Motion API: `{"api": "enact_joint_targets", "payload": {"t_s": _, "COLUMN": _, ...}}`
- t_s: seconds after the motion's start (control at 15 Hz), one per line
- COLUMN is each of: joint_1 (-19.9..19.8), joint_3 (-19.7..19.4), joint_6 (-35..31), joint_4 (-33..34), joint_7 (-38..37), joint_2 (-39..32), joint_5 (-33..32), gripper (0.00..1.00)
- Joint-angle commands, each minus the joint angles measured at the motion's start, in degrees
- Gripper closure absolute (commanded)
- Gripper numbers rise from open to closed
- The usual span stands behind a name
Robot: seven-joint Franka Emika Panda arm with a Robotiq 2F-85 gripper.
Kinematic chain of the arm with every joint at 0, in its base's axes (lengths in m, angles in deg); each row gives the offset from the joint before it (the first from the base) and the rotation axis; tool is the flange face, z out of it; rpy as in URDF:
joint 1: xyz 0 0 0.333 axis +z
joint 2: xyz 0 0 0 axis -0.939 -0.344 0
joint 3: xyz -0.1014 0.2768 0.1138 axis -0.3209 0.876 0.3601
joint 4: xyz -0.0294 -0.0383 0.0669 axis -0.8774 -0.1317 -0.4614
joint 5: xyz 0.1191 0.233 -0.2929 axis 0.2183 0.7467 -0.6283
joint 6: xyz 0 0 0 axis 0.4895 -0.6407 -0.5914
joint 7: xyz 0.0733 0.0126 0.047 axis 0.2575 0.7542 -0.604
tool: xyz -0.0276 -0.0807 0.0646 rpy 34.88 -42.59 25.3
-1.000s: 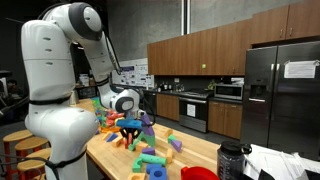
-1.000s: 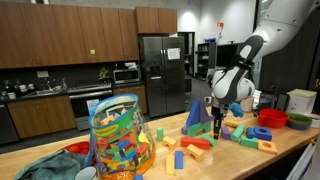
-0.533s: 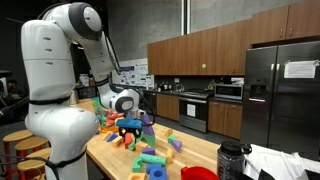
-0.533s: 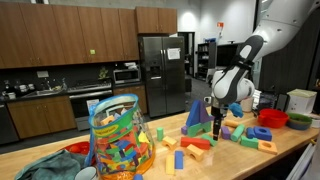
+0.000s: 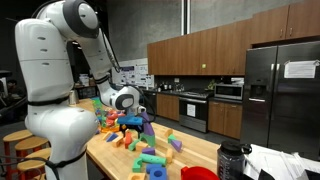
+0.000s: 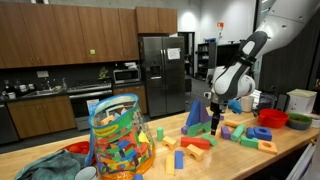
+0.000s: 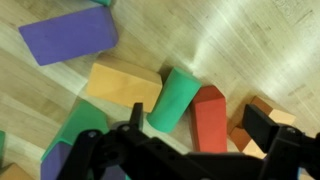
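Note:
My gripper (image 7: 198,128) hangs open just above the wooden tabletop, with nothing held between its black fingers (image 7: 262,122). Below the gap lies a red house-shaped block (image 7: 210,118) flat on the wood. A green cylinder (image 7: 175,98) lies against its left side, and an orange rectangular block (image 7: 122,83) sits beyond that. A brown-orange block (image 7: 250,112) is partly hidden by the right finger. A purple block (image 7: 68,35) lies at the top left. In both exterior views the gripper (image 5: 129,123) (image 6: 215,113) hovers over the scattered foam blocks.
Several coloured foam blocks (image 5: 150,155) litter the wooden table (image 6: 240,160). A clear bag stuffed with blocks (image 6: 117,135) stands near one end. A tall blue wedge (image 6: 197,113) rises beside the gripper. Red bowls (image 6: 272,118) (image 5: 198,173) and a black bottle (image 5: 230,160) stand near the edges.
The jaws have spread from nearly shut to wide open. The gripper has lifted a little above the blocks.

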Motion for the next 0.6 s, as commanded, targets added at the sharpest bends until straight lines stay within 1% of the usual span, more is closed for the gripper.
{"api": "enact_joint_targets", "payload": {"t_s": 0.0, "joint_1": 0.17, "joint_3": -1.36, "joint_6": -0.36, "joint_4": -1.17, "joint_7": 0.07, "joint_2": 3.78, "joint_5": 0.23, "gripper": 0.00}}
{"api": "enact_joint_targets", "payload": {"t_s": 0.27, "joint_1": 0.13, "joint_3": -2.35, "joint_6": 0.13, "joint_4": -0.90, "joint_7": -0.47, "joint_2": 4.21, "joint_5": -1.62, "gripper": 0.00}}
{"api": "enact_joint_targets", "payload": {"t_s": 0.33, "joint_1": 0.74, "joint_3": -2.28, "joint_6": 0.12, "joint_4": -0.01, "joint_7": -0.43, "joint_2": 2.64, "joint_5": -0.84, "gripper": 0.00}}
{"api": "enact_joint_targets", "payload": {"t_s": 0.53, "joint_1": 0.74, "joint_3": -2.44, "joint_6": 0.06, "joint_4": -0.02, "joint_7": -0.35, "joint_2": 2.64, "joint_5": -0.79, "gripper": 0.00}}
